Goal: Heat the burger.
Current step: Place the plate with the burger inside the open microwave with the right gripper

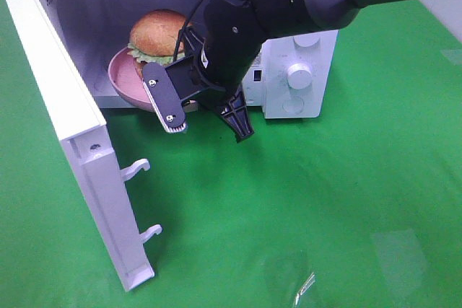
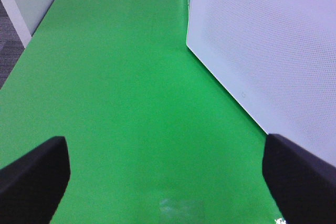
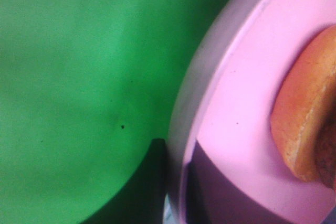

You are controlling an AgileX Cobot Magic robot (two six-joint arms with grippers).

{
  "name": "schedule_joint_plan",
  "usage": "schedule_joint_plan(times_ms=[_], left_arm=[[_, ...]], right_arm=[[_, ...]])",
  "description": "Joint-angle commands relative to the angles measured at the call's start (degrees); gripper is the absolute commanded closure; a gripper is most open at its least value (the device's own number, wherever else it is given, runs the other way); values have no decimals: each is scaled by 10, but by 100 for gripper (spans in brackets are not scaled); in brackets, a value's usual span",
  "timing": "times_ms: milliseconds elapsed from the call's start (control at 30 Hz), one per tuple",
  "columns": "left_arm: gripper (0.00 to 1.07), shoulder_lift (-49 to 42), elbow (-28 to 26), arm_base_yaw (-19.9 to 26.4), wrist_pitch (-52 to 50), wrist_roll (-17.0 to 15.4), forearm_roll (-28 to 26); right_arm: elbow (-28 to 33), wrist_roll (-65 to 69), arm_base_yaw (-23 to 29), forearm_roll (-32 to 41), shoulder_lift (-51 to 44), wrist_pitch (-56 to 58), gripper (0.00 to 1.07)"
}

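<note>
The burger (image 1: 155,34) sits on a round pink plate (image 1: 123,77) at the mouth of the open white microwave (image 1: 289,41). The plate's near rim sticks out past the cavity's front edge. My right gripper (image 1: 173,110) reaches in from the upper right and is shut on that near rim. In the right wrist view the plate (image 3: 247,103) and the bun of the burger (image 3: 310,129) fill the right half of the frame very close up, and the rim runs down between dark finger shapes. My left gripper (image 2: 165,182) is open over bare green cloth, holding nothing. It is out of the exterior high view.
The microwave door (image 1: 65,106) stands swung wide to the left, its two latch hooks (image 1: 137,169) pointing right. Knobs (image 1: 298,76) sit on the control panel behind the right arm. Beside the left gripper rises a white perforated panel (image 2: 262,40). Green cloth (image 1: 325,214) covers the table.
</note>
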Motion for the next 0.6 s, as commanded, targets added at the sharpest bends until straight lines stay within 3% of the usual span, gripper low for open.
schedule_joint_plan(times_ms=[33,600], left_arm=[[16,-9,1,-1,-8,1,-2],[16,-9,1,-1,-8,1,-2]], right_arm=[[-41,10,-1,-10,14,-16,107],[-147,17,-3,-9,83,11,107]])
